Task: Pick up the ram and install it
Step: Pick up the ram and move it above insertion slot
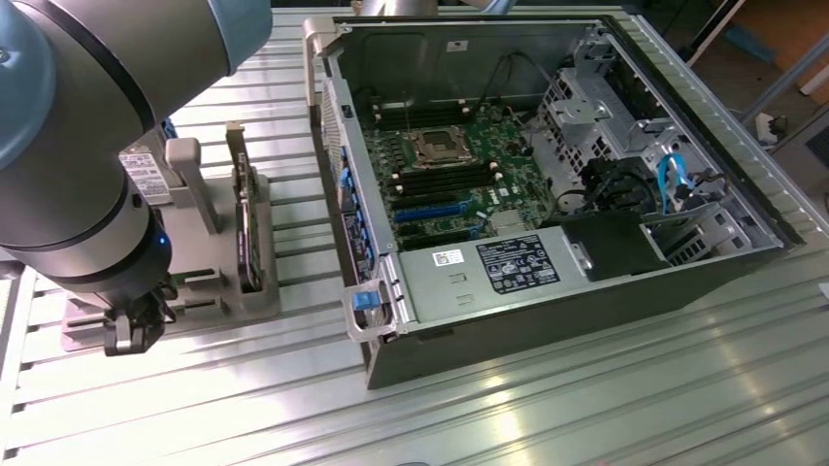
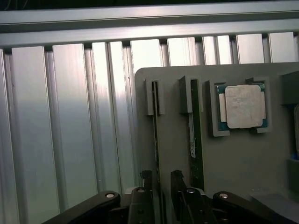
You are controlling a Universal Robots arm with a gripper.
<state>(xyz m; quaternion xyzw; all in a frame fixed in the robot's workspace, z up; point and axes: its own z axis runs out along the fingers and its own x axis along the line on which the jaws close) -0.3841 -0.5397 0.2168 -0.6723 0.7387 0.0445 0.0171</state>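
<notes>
The end effector (image 2: 161, 179) is partly open and holds nothing. Its two fingers (image 2: 176, 181) straddle the ram (image 2: 155, 130), which stands on edge in a slot of the grey holder (image 2: 233, 158); whether they touch it cannot be told. A second stick (image 2: 194, 140) stands in the neighbouring slot. In the exterior view, the holder sits on the ribbed surface (image 1: 545, 408) at about 9 o'clock from the open computer case (image 1: 545, 282).

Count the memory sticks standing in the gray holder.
2. One memory stick stands on edge in the slot between the tips of the open gripper; the other stick stands in the neighbouring slot, nearer the processor chip. Others may be hidden.
</notes>
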